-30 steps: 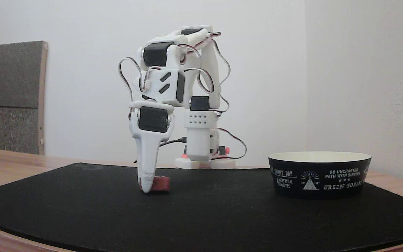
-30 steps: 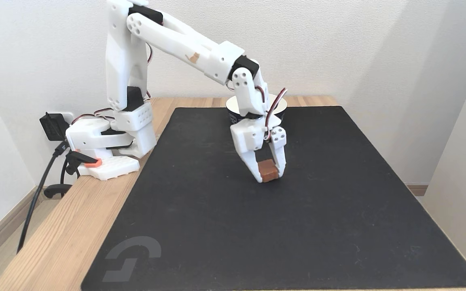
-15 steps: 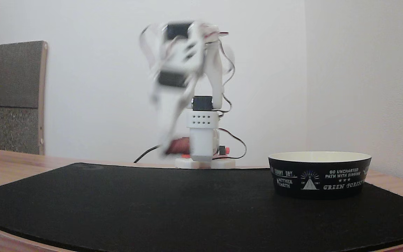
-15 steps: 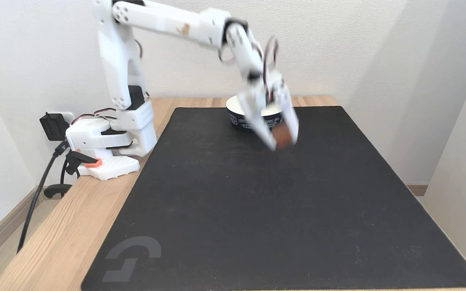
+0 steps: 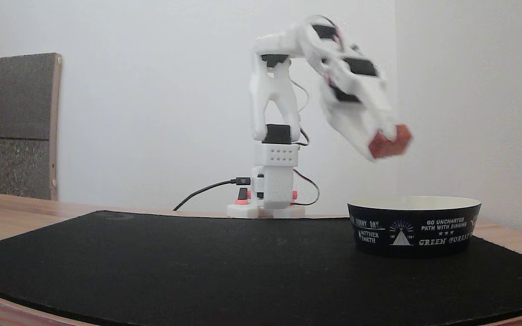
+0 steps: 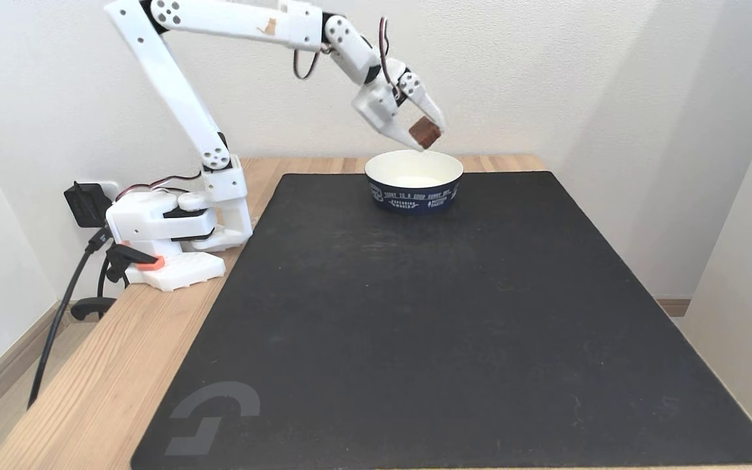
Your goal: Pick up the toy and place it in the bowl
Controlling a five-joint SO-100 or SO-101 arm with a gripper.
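Note:
The toy [image 5: 389,142] [image 6: 425,132], a small red-pink block, hangs in the air between the white fingers of my gripper [image 5: 385,147] [image 6: 426,137], which is shut on it. The bowl [image 5: 413,225] [image 6: 414,187], black outside with white lettering and cream inside, stands on the black mat. In both fixed views the gripper and toy are well above the bowl's rim, over its left part in a fixed view [image 5: 385,147] and over its middle in the other. Motion blurs the gripper somewhat.
A large black mat [image 6: 441,326] [image 5: 197,262] covers most of the wooden table [image 6: 108,352]. My arm's base [image 6: 167,228] [image 5: 272,199] with cables sits at the table's edge by the wall. A grey padded panel [image 5: 14,127] stands at the left.
My gripper lifted the toy off the mat and swung it up and across to above the bowl; the arm stretched out high. The bowl has not moved.

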